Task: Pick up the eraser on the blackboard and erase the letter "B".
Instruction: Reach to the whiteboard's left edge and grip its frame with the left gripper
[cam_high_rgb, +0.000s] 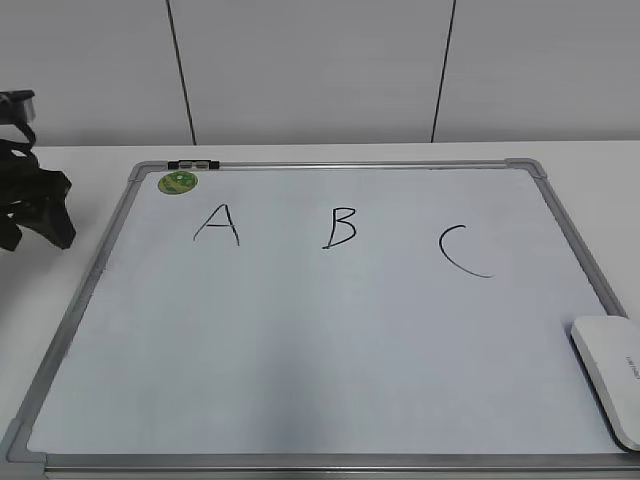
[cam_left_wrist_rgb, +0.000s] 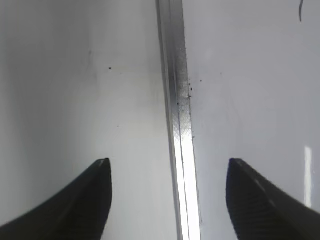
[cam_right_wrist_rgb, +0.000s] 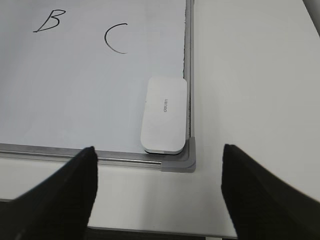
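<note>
Pincers both spread, empty: left pincer (cam_left_wrist_rgb: 167, 200) straddles blackboard (cam_left_wrist_rgb: 176, 100) frame; right pincer (cam_right_wrist_rgb: 157, 195) hovers near eraser (cam_right_wrist_rgb: 164, 114).

left gripper (cam_left_wrist_rgb: 169, 172): jaws apart, empty | board frame (cam_left_wrist_rgb: 175, 100): runs 12 to 6 between fingers | board (cam_left_wrist_rgb: 250, 90): right side

The eraser (cam_high_rgb: 610, 375), at the blackboard's (cam_high_rgb: 300, 350) near right corner, is cut off by the exterior view's right edge. Its small grey print is unreadable.
</note>
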